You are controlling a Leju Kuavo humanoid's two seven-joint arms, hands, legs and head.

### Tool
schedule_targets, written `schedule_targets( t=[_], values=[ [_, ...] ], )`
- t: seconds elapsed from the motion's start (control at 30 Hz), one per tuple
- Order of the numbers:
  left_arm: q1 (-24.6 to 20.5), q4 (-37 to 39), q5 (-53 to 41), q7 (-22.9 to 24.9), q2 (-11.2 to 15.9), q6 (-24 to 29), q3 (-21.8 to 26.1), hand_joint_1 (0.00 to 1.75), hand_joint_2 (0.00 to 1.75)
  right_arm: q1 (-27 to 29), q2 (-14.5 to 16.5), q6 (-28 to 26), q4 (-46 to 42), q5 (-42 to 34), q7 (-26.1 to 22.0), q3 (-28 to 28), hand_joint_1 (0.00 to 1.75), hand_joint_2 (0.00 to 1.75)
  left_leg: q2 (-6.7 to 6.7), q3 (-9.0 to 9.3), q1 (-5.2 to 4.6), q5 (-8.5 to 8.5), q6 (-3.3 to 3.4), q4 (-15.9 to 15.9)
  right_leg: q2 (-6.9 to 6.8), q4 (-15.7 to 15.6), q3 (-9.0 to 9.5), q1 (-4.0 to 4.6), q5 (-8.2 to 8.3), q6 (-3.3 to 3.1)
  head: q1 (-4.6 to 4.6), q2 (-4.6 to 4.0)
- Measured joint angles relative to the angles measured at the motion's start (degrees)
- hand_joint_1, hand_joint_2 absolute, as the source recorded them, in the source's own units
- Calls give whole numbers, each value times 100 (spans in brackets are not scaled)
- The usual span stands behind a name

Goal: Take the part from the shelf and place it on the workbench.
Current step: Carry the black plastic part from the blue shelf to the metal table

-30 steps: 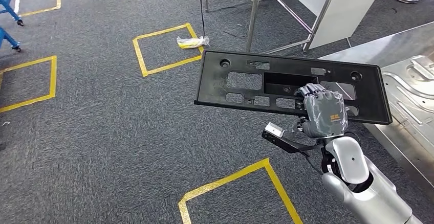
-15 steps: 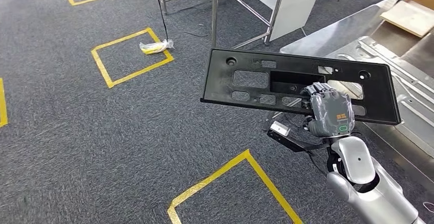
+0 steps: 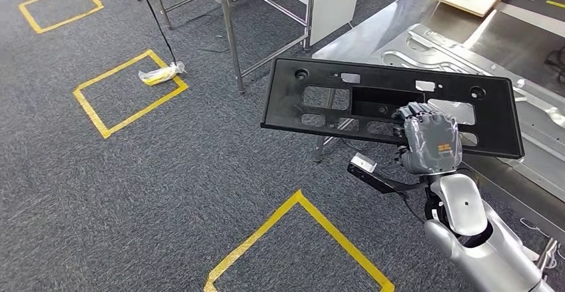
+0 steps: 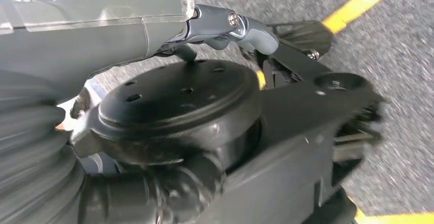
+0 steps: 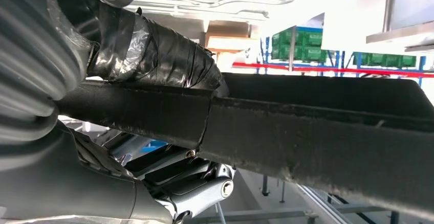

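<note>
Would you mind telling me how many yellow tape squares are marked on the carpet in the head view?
3: a far square at upper left, a middle square holding a yellow bag, and a near square cut off by the bottom edge. Others may lie out of frame.

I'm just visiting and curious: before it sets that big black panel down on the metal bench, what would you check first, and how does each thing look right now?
1. Hold on the part: ok. The right hand grips the black panel along its near long edge.
2. Panel attitude: ok. It is carried roughly flat, off the floor.
3. Panel over the workbench: not ok. About half hangs over the carpet.
4. Landing spot: not ok. A pressed metal sheet lies on the bench under the panel's right end.
5. Height above the bench: cannot tell.
6. Left hand free: cannot tell. The left wrist view is blurred.
</note>
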Motion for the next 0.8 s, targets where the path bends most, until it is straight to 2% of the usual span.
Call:
schedule_targets(
  t=[0.03,0.07,0.1,0.17,0.2,0.23,0.3,0.33,0.37,0.43,0.47,0.5,0.53,0.57,0.6,0.67,0.7,0.73,0.8],
  values=[
    [-6,10,7,-2,-7,-2,0,0,175,-21,44,22,12,39,-7,31,175,175,-14,-83,-3,50,13,100,71,4,6,13,-3,-6,-1,0],
    [-13,18,11,-4,-13,-2,-1,0,175,-45,86,40,26,74,-11,66,175,175,-31,-64,-5,215,38,-25,148,8,14,23,-6,-9,-1,0],
    [-19,26,11,-4,-16,-2,-2,0,175,-73,128,57,40,108,-9,99,175,175,-82,48,-9,456,73,-346,223,11,21,30,-8,-11,0,0],
    [-13,54,11,-3,-18,-2,-7,0,175,-139,221,87,63,176,8,162,175,175,-320,336,-11,837,151,-1085,372,20,16,33,-7,-2,2,0],
    [-10,71,11,-2,-20,-2,-10,0,175,-166,272,97,78,205,21,192,175,175,-415,433,-15,912,172,-1318,438,22,-1,27,0,17,2,0],
    [-13,85,11,-3,-25,-1,-14,0,175,-183,316,104,93,229,33,221,175,175,-462,482,-21,916,183,-1427,501,17,-21,13,11,45,1,0],
    [-38,97,11,-3,-50,-1,-26,0,175,-195,372,112,122,267,61,274,175,175,-366,523,-16,922,199,-1509,612,-7,-45,-6,36,121,-1,0],
    [-50,99,11,-4,-62,7,-32,0,175,-189,385,112,131,282,84,293,175,175,-303,549,-4,945,222,-1559,572,7,-57,1,20,153,2,0],
    [-54,101,11,-4,-72,15,-37,0,175,-191,394,110,139,297,109,309,175,175,-234,579,10,970,255,-1615,449,97,-98,13,-48,184,11,0],
    [-47,106,15,-5,-84,45,-45,0,175,-192,421,102,154,316,174,334,175,175,-95,618,10,995,302,-1677,82,621,-343,21,-345,233,31,0],
    [-41,109,23,-6,-90,62,-49,0,175,-185,433,98,163,322,203,349,175,175,-26,622,3,990,314,-1680,-38,991,-521,9,-512,257,37,0],
    [-36,111,34,-6,-96,80,-53,0,175,-158,445,93,169,327,232,363,175,175,45,623,-3,980,314,-1674,-93,1303,-675,-6,-619,281,37,0],
    [-33,114,47,-6,-100,97,-56,0,175,-122,450,90,174,330,256,374,175,175,114,626,-5,967,312,-1667,-116,1449,-749,-21,-625,302,36,0],
    [-33,116,61,-6,-102,111,-60,0,175,-88,451,86,175,332,278,380,175,175,182,632,-4,950,306,-1657,-137,1383,-717,-35,-527,320,37,0],
    [-33,117,72,-5,-107,121,-66,0,175,-64,450,81,175,333,297,381,175,175,249,643,-2,927,295,-1642,-185,1086,-563,-46,-339,332,37,0],
    [-32,120,91,-3,-115,129,-85,0,175,-48,449,64,169,333,322,380,175,175,372,668,-18,864,245,-1596,-418,325,-177,-28,-35,309,36,0],
    [-32,124,96,-1,-119,128,-96,0,175,-43,448,55,162,333,328,379,175,175,421,679,-33,835,212,-1577,-496,85,-56,-7,33,271,36,0],
    [-35,128,98,2,-120,123,-105,0,175,-36,448,48,156,333,331,379,175,175,468,690,-48,814,178,-1568,-530,-5,-18,18,31,227,35,0],
    [-42,136,99,4,-121,111,-132,0,175,-16,439,47,145,332,336,376,175,175,561,723,-57,786,118,-1573,-398,-1,-29,30,36,145,33,0]
  ],
)
